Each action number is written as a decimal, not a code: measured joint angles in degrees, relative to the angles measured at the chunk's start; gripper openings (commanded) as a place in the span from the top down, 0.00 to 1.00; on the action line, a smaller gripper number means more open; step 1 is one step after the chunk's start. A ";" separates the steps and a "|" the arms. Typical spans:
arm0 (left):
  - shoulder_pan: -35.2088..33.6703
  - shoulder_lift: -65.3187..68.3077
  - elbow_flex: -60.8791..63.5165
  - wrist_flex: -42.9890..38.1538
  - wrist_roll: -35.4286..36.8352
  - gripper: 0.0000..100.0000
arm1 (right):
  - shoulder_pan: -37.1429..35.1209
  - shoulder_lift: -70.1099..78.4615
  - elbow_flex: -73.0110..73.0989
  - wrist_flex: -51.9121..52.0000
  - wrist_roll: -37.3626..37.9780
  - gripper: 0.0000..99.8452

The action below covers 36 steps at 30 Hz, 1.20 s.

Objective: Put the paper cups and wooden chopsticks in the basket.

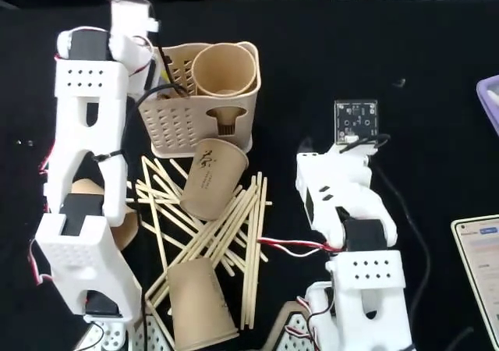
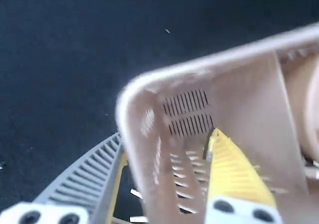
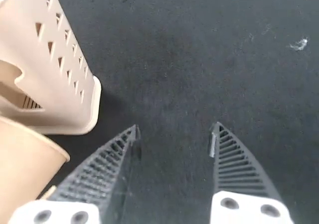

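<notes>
High view: paper cup (image 1: pixel 224 69) inside basket (image 1: pixel 183 125)

A black cloth-covered table (image 1: pixel 437 54) spreads beneath and ahead of the right gripper (image 3: pixel 175 129), flecked with pale lint (image 3: pixel 299 44). Well off to that gripper's right lie 1 phone (image 1: pixel 477 265) and 1 purple tray edge (image 1: pixel 490 101).

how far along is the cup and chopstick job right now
Done: one paper cup stands in the basket. In hand: nothing; the left hand straddles the basket wall, open, and the right hand is open over bare table. Left: a lying cup by the basket, another cup below it, and scattered chopsticks.
</notes>
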 measured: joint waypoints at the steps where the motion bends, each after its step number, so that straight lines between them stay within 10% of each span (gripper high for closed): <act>1: -0.35 0.00 0.00 -0.44 0.70 0.73 | 0.00 0.00 0.00 0.00 0.00 0.77; 23: -2.73 -0.09 -25.05 12.13 7.91 0.74 | 0.00 -0.09 1.23 1.76 0.97 0.77; 36: -11.96 -25.76 1.41 12.22 8.18 0.74 | -17.32 -0.09 2.81 1.67 6.07 0.77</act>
